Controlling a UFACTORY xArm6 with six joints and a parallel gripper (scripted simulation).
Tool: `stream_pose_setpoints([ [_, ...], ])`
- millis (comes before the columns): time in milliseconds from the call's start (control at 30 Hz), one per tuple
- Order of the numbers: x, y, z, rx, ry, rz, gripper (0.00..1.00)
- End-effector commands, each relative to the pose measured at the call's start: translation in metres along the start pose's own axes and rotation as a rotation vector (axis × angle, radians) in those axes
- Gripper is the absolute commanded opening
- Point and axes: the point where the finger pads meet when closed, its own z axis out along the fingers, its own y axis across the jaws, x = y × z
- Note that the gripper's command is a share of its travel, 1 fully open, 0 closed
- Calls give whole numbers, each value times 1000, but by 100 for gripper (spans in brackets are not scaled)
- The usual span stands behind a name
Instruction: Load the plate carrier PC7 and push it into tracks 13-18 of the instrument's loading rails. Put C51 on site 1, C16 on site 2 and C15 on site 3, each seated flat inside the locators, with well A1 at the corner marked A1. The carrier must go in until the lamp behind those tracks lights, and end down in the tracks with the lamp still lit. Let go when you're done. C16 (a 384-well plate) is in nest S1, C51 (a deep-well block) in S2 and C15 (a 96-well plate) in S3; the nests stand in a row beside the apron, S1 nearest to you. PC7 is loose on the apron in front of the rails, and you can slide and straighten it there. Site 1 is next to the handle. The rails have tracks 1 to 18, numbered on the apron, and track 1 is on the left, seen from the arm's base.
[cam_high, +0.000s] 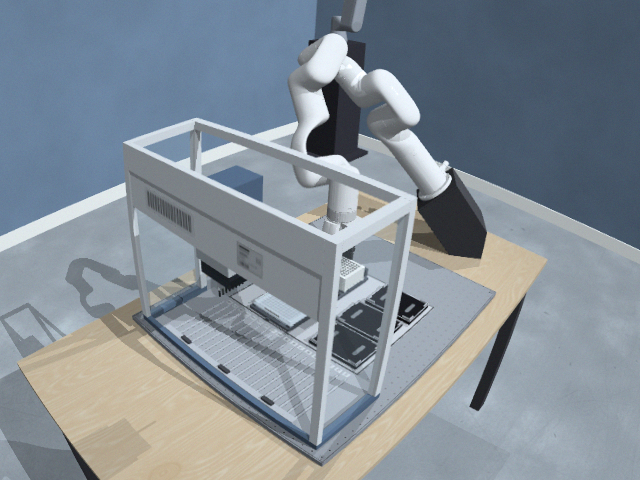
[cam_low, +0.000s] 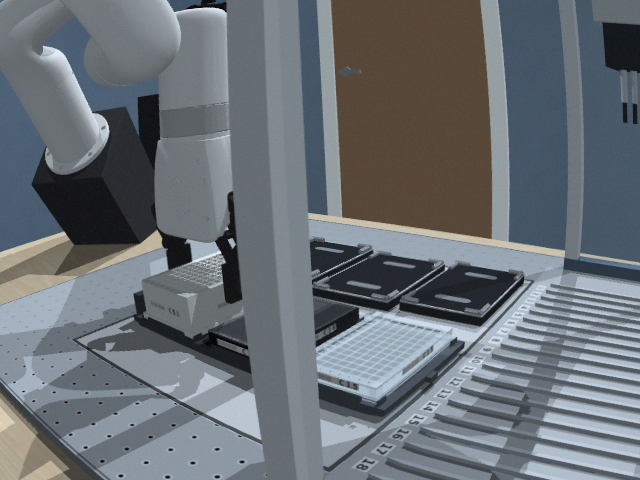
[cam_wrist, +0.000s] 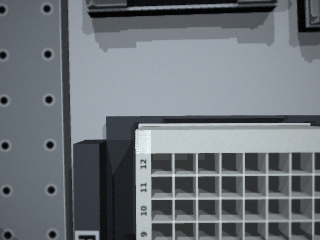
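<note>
A light wooden surface (cam_high: 129, 392) on dark legs (cam_high: 496, 356) stands on a grey, mottled floor (cam_high: 558, 372). Blue walls (cam_high: 103, 77) rise behind the surface, meeting the floor at a pale skirting strip (cam_high: 56, 217); the wall at the far right of the surface looks darker. Beyond the surface, a brown door (cam_low: 410, 113) with a grey lever handle (cam_low: 350, 71) sits in a pale frame (cam_low: 326, 103). Soft shadows fall across floor and wood.

My top camera looked down from high behind the instrument frame (cam_high: 268, 217) toward the arm. The exterior one sat low on the counter (cam_low: 31, 268), near the rails. The wrist camera stared straight down, close; all three shared the deep-well block (cam_wrist: 225, 190)
</note>
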Motion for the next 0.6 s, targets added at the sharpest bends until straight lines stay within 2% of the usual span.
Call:
stream_pose_setpoints([
  [0,0,1,-1,-2,1,0,0],
  [33,0,1,-1,-2,1,0,0],
  [67,0,1,0,-2,1,0,100],
  [567,0,1,0,-2,1,0,100],
])
